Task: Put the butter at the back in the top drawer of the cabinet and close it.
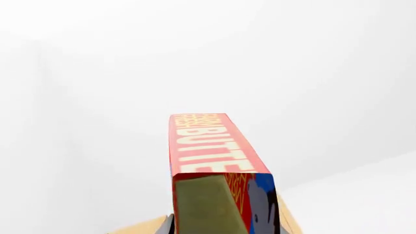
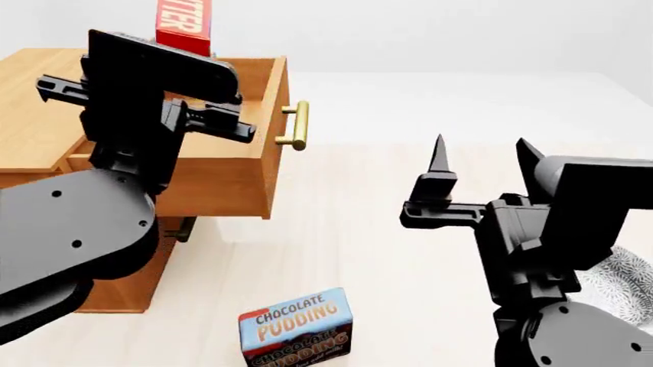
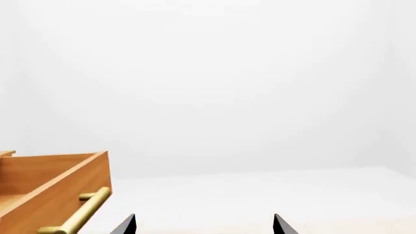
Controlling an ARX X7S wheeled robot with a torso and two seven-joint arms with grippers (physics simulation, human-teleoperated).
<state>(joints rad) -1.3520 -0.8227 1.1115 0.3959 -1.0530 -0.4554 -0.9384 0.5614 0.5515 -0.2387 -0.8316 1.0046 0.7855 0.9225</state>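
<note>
Butter [image 1: 211,146], its red face lettered in cream, juts outward in the left wrist view, clamped at its near end by the left gripper [image 1: 224,229], whose fingers are mostly hidden; a strip of light wood shows beneath it. From the head view, the butter [image 2: 185,24] lies flat above the pulled-out top drawer [image 2: 245,164] of the cabinet [image 2: 36,115], held in the left gripper [image 2: 189,57]; the brass handle [image 2: 297,125] faces the floor space; a chocolate pudding box [image 2: 297,327] lies on the floor near the cabinet; the right gripper [image 2: 485,160] hovers well apart, jaws spread and empty. In the right wrist view, two dark fingertips [image 3: 125,225] stand wide apart, holding nothing; the drawer's [image 3: 58,187] open corner and handle [image 3: 75,214] sit beside them.
</note>
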